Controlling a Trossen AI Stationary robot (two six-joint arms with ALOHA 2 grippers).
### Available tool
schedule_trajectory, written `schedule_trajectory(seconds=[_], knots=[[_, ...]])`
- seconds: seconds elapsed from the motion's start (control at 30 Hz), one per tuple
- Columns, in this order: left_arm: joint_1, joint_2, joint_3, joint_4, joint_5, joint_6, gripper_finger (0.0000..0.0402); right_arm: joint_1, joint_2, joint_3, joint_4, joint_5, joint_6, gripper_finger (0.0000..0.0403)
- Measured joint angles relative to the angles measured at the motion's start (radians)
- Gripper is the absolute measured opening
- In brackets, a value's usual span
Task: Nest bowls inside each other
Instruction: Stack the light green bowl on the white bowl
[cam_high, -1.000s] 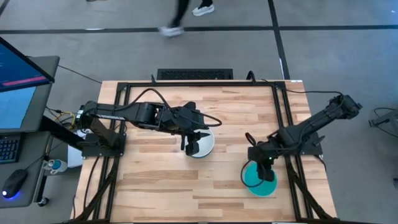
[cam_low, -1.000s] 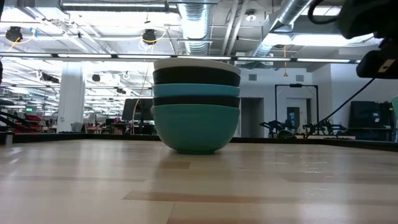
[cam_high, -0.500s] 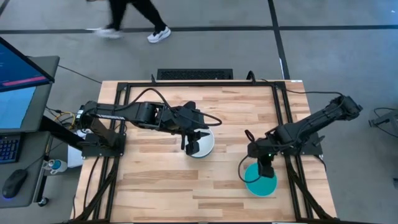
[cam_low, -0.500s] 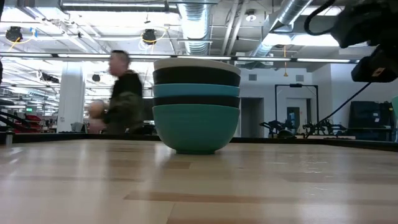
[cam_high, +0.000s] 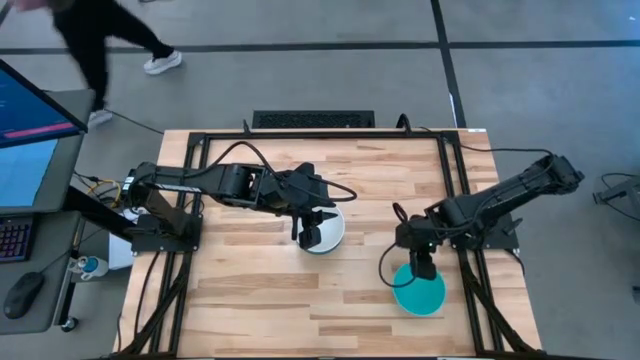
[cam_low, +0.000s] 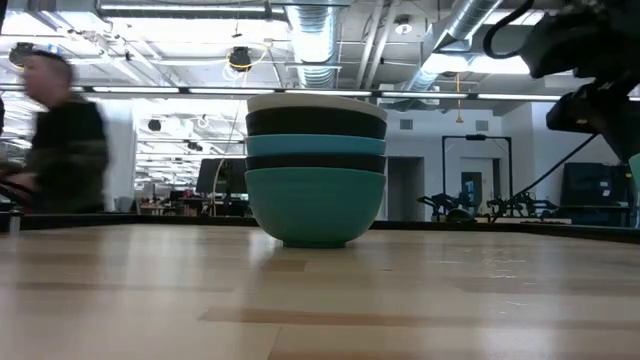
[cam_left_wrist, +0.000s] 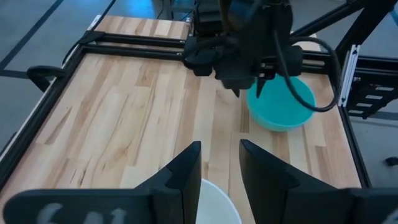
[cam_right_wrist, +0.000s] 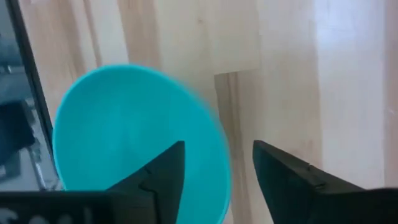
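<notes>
Five bowls stand nested in one stack (cam_low: 315, 170) mid-table: white on top, then black, cyan, black, and teal at the bottom on the wood. From above only the white bowl (cam_high: 330, 230) shows. My left gripper (cam_high: 308, 235) is open well above the white bowl, not touching it. A single cyan bowl (cam_high: 420, 293) sits upright on the table at the right. My right gripper (cam_high: 420, 265) is open, pointing down. One finger (cam_right_wrist: 158, 174) is over the bowl's hollow and the other (cam_right_wrist: 292, 177) is outside its rim (cam_right_wrist: 217, 155).
Black frame rails run along the table's left (cam_high: 190, 200) and right (cam_high: 462, 200) sides. A person (cam_high: 100, 40) walks on the floor beyond the far edge. A monitor (cam_high: 30, 130) stands off the table's left. Bare wood lies between the stack and the near edge (cam_high: 300, 310).
My right gripper has drifted a little toward the table's far edge above the cyan bowl, which stays where it was. The person behind the table has walked leftward.
</notes>
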Motion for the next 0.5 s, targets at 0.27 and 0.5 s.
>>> schedule_trajectory(seconds=[0.27,0.5], knots=[[0.0,0.0,0.0,-0.002,-0.003,0.005,0.01,0.061,0.0,-0.002,-0.006,0.107,-0.032,0.021],[0.0,0.0,0.0,-0.003,-0.005,0.006,0.01,0.072,0.001,-0.062,0.012,0.104,-0.028,0.0209]])
